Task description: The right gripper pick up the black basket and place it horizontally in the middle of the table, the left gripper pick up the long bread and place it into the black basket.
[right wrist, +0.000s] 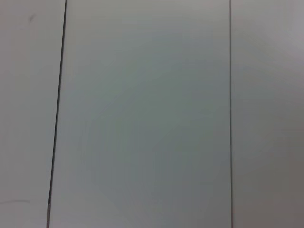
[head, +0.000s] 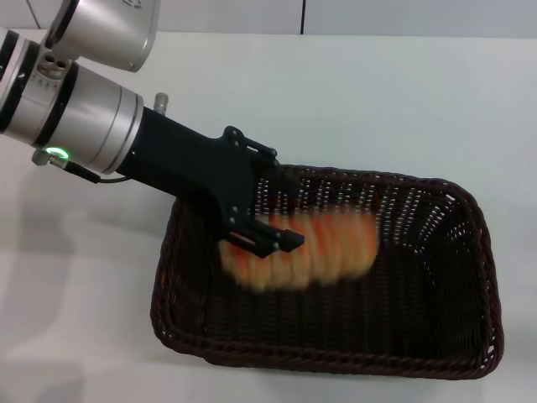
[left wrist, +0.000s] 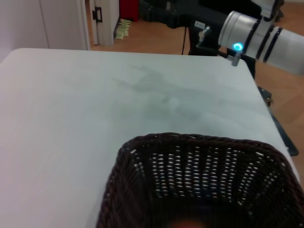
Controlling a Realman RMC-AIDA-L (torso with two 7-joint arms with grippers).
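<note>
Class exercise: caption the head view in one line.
Left gripper releases the long bread into the black basket on the table.

Black basket on table; long bread inside basket, toward left half.

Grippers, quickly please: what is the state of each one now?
Left gripper: above the black basket, opening to release the long bread.
Right gripper: visible only in the left wrist view.
</note>
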